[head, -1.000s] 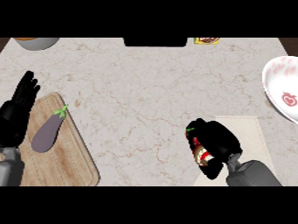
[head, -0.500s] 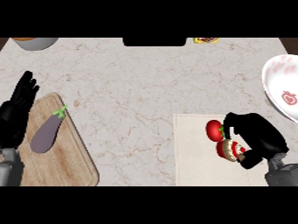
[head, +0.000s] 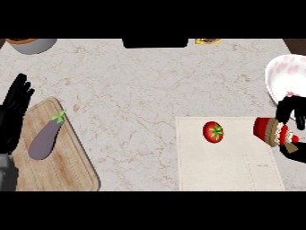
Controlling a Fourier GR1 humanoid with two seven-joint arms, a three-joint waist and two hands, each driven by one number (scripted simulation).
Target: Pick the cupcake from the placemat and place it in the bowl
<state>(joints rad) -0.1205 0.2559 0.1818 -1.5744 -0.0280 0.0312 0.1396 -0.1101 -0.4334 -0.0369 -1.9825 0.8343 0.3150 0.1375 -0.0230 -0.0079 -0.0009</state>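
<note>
At the right edge of the counter, the robot's right hand has its black fingers and thumb curled around the cupcake, which lies tipped on its side in the grasp, its red wrapper pointing left and its pale frosting toward the palm. The cupcake sits over the right edge of the pale placemat, though whether it touches the mat or is lifted clear of it cannot be told. Just above the hand, the white bowl with pink markings rests at the counter's right edge, partly out of sight. A red tomato with a green stem lies on the placemat, left of the cupcake and apart from it. Far across the marble counter, the left hand rests open at the left edge, fingers straight and pointing up. Beside it, a purple eggplant lies on a wooden cutting board.
</note>
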